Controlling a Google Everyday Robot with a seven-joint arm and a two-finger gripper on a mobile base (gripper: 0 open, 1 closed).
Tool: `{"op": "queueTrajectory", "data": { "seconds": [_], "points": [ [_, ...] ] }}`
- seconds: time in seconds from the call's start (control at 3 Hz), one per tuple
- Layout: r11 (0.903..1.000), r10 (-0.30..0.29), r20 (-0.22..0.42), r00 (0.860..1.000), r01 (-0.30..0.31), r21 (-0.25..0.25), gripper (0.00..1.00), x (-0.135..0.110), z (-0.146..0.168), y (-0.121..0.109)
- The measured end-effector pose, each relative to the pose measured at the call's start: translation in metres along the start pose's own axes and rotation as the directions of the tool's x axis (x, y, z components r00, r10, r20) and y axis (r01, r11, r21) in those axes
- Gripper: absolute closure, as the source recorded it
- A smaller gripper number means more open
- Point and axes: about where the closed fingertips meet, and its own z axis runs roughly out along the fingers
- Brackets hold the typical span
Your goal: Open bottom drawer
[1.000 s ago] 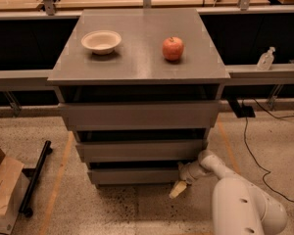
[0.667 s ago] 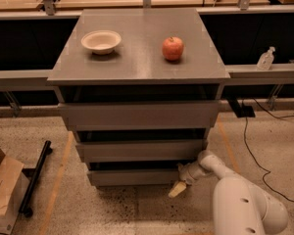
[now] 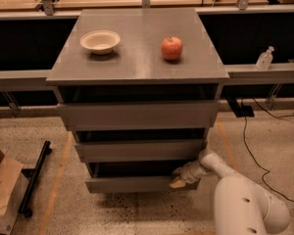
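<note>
While the white robot arm (image 3: 245, 207) reached in from the lower right of the frame, its gripper (image 3: 178, 181) sat against the right end of the bottom drawer (image 3: 132, 184), at the top edge of its plain grey front. The claw was partly open and closing, but whether it had hold of that edge could not be told. The bottom drawer lay at the lower centre of the frame, lowest of three stacked grey fronts, below the middle drawer (image 3: 137, 150). Compared with a second earlier, its front appeared slightly lower in the frame and the dark gap above it looked wider, with the gripper tip having shifted slightly up. That suggested the drawer had started to slide out, though it seemed only partly open. A white bowl (image 3: 100, 41) and a red apple (image 3: 172, 48) sat well apart on the cabinet top (image 3: 142, 65), upper centre.
</note>
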Motion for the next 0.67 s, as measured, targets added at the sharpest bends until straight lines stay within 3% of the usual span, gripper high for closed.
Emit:
{"op": "queueTrajectory", "data": {
  "seconds": [0.33,0.67],
  "points": [
    [1.0,0.0,0.0,1.0,0.0,0.0,0.85,-0.002,-0.0027,0.0005],
    [1.0,0.0,0.0,1.0,0.0,-0.003,1.0,-0.0018,-0.0006,0.0021]
  ]
}}
